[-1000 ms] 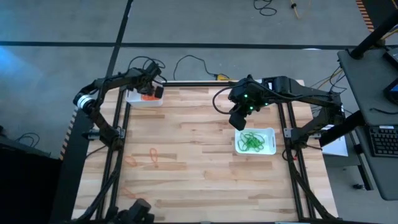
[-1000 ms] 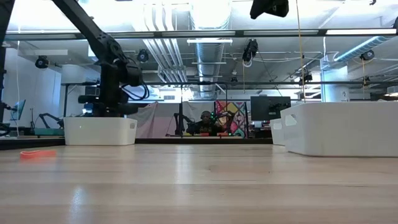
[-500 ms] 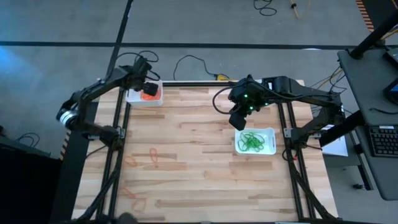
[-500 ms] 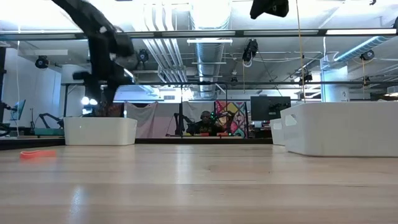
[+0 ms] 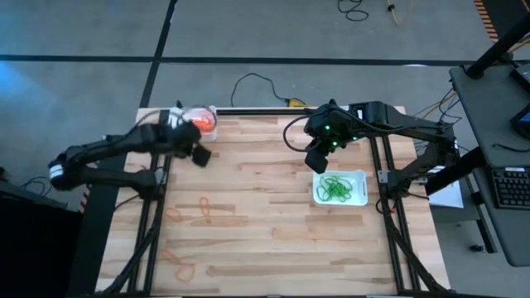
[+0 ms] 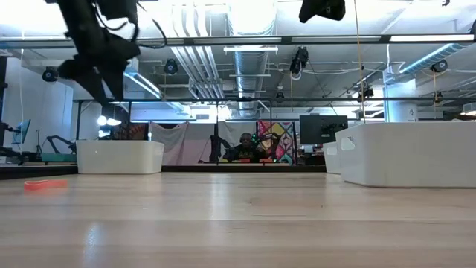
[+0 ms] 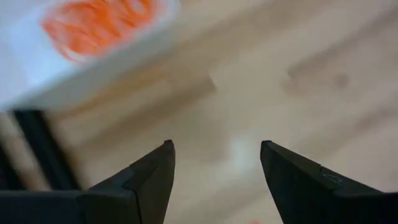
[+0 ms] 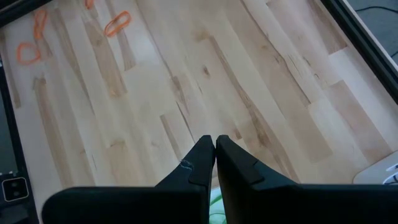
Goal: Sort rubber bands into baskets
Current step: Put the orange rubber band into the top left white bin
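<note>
Orange rubber bands (image 5: 199, 121) were seen piled in the basket (image 5: 209, 132) at the far-left corner of the surface (image 5: 273, 223); the same orange heap showed in the left wrist view (image 7: 99, 25), inside the white basket (image 7: 37, 68). Nothing was seen between the left gripper's (image 7: 214, 165) jaws, which were spread wide, so the band carried there was judged dropped.

The left gripper (image 5: 199, 154) was found pulled off the basket, over bare surface just nearer than it, raised well clear in the low view (image 6: 100, 71). One second earlier it had been set right over that basket with the jaws near shut; half a second earlier it had been lifted but still above the basket. One orange drop was therefore counted as done.

Loose orange bands (image 5: 204, 209) were left on the surface toward the near-left corner, more (image 5: 178, 265) by the near edge; one (image 6: 44, 184) was seen in the low view. Sorting was judged unfinished.

Green bands (image 5: 335, 189) lay in the basket (image 5: 362, 175) by the right edge, unchanged. The right gripper (image 5: 318, 157) was parked just beyond that basket, jaws closed on nothing (image 8: 214, 155), not moved across the frames. A third basket could not be made out in the high view.
</note>
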